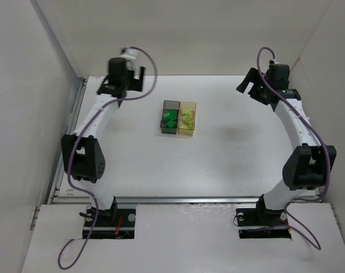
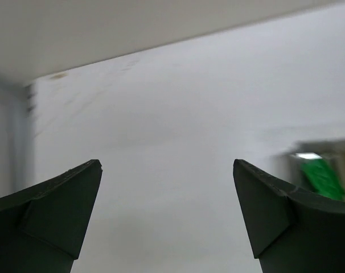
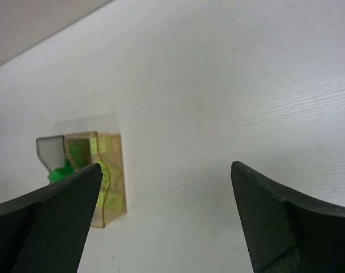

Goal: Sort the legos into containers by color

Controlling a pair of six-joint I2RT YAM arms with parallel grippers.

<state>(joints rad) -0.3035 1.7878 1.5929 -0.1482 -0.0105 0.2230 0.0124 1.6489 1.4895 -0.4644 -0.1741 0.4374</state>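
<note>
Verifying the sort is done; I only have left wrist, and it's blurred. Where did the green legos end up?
Observer: Top view shows the dark green legos inside the grey bin.
Operator: And the pale ones?
Observer: The pale legos are in the amber bin, joined to the grey one on its right.
Operator: Right gripper carrying anything?
Observer: No. The right gripper is open, with nothing between its fingers.

Bright green bricks (image 1: 170,119) lie in the smoky grey bin (image 1: 171,103), and pale yellow-green bricks (image 1: 187,119) lie in the amber-orange bin (image 1: 188,104). The worktop (image 1: 229,153) is plain white. The left tool (image 2: 167,164) and right tool (image 3: 166,165) are matte black, with purple cables (image 1: 259,58).
</note>
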